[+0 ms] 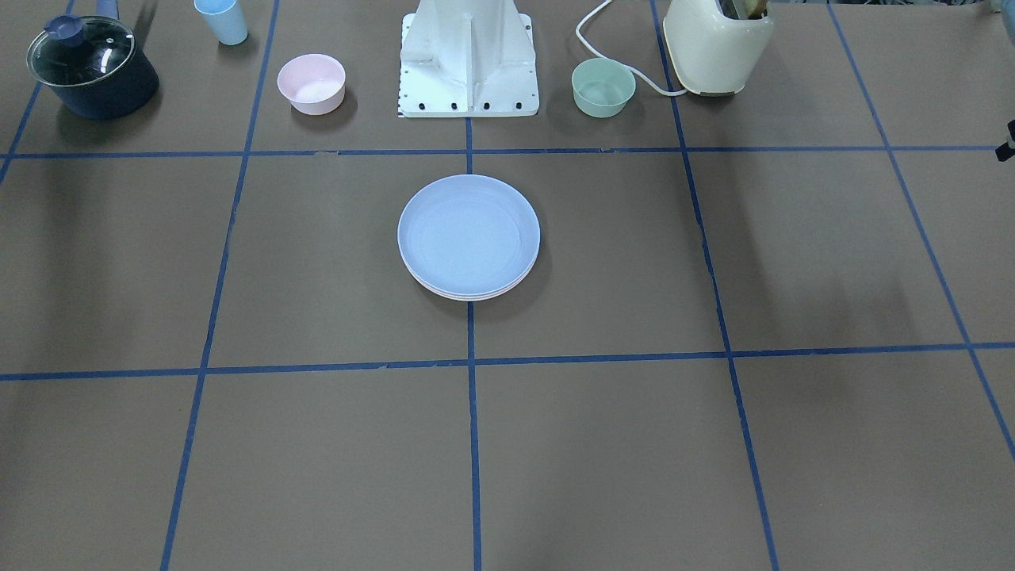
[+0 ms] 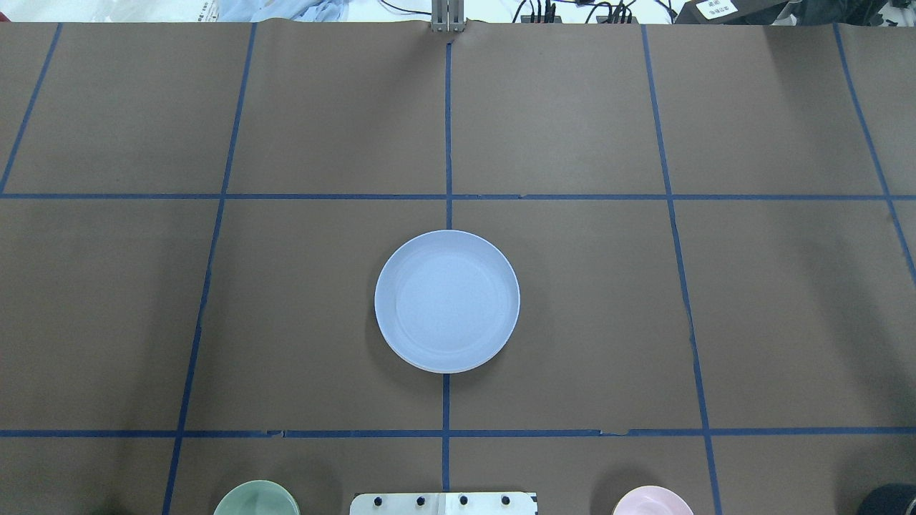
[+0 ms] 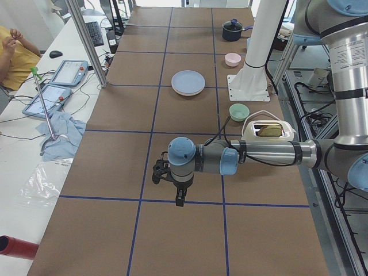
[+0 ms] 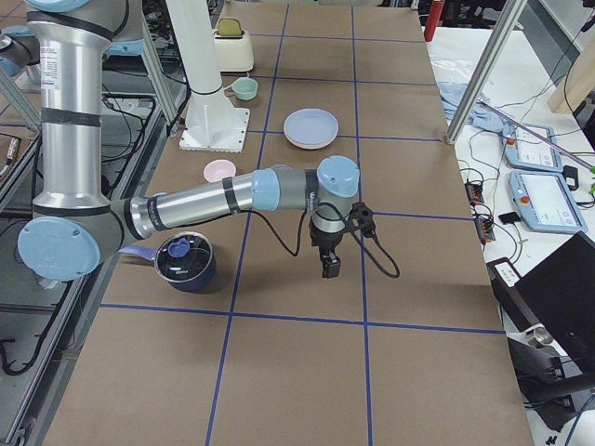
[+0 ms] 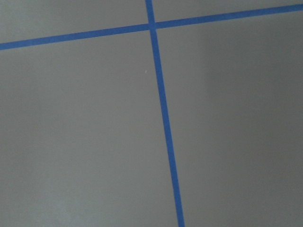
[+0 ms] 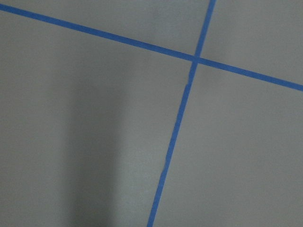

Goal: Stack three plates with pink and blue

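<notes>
The light blue plate [image 1: 468, 234] lies on top of a stack at the table's middle, and also shows in the overhead view [image 2: 447, 300]. Below it, two pale rims [image 1: 468, 296] peek out, pinkish and whitish; I cannot tell their order. My left gripper [image 3: 179, 200] hangs above the table far from the stack, towards the robot's left end, and shows in the exterior left view and, barely, at the front view's right edge. My right gripper [image 4: 330, 268] hangs above the table towards the right end, and shows only in the exterior right view. I cannot tell whether either is open or shut. Both wrist views show only bare table and blue tape.
Near the robot base [image 1: 468, 59] stand a small pink bowl [image 1: 311, 83] and a small green bowl [image 1: 603, 87]. A dark pot with a glass lid [image 1: 91, 67], a blue cup [image 1: 221, 20] and a cream toaster [image 1: 718, 44] stand along the same edge.
</notes>
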